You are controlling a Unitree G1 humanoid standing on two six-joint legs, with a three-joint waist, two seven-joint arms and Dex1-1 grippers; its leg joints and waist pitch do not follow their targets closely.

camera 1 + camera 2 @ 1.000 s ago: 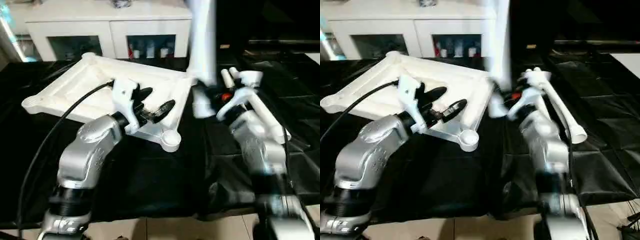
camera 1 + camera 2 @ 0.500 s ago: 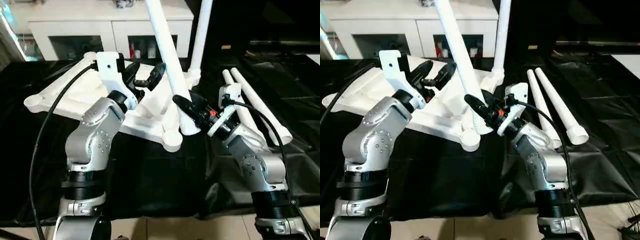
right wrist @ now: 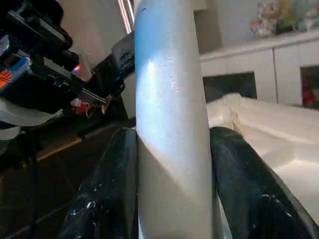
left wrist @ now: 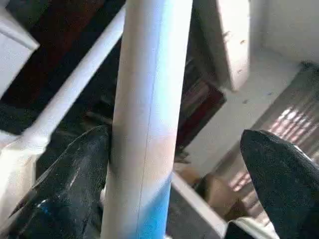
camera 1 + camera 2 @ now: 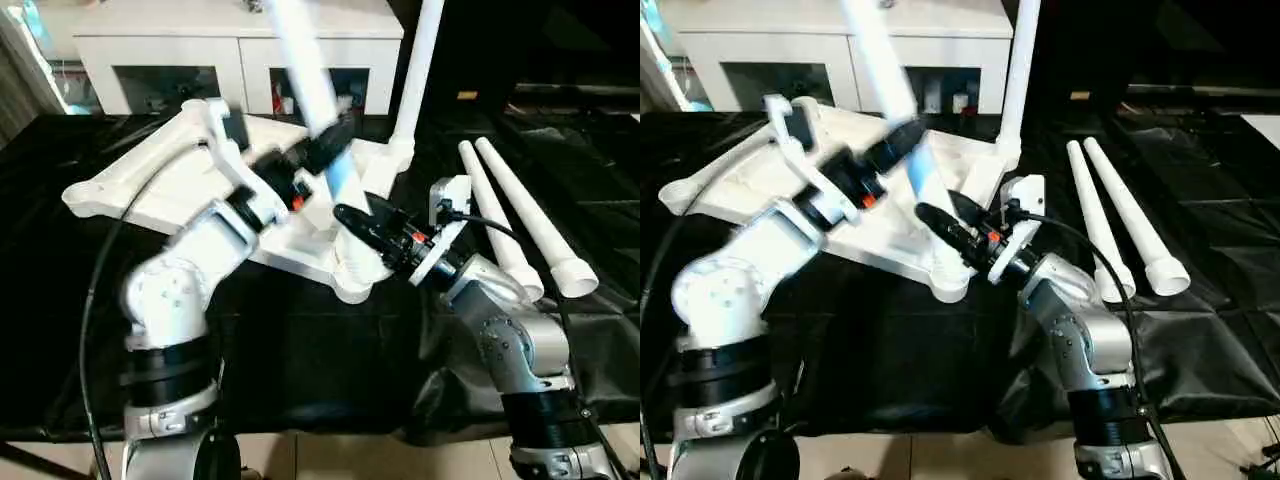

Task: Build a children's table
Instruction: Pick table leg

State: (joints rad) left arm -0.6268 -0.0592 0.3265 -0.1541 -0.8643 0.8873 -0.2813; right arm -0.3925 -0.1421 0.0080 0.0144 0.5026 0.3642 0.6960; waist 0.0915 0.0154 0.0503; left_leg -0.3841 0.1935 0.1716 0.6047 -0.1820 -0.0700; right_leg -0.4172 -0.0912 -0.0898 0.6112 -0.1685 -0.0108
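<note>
We find the tabletop [image 5: 190, 170] of the children's table lying underside up on the black-sheeted table [image 5: 300, 350], toward its far left part, ribs and rim facing upward. One leg [image 5: 415, 90] stands upright in the far corner socket nearest the white cabinet [image 5: 240, 50]. Two further legs [image 5: 530, 220] lie side by side on the black sheet toward the right edge, apart from the tabletop, their wide open ends pointing to the near edge.

A fourth leg [image 5: 885, 85] stands tilted over the near right corner socket [image 5: 355, 280] of the tabletop, its top leaning to the left and away. Whether its foot is seated in the socket we cannot tell, as the right gripper covers that spot.

The right gripper [image 5: 365, 235] is clamped on the lower part of this leg: in the right wrist view both black fingers [image 3: 107, 194] press against the white tube from either side.

The left gripper [image 5: 315, 160] is higher up the same leg, blurred in the head views. In the left wrist view its fingers [image 4: 75, 184] stand wide; one lies against the tube, the other is well clear of it, so the leg is not gripped by this hand.
</note>
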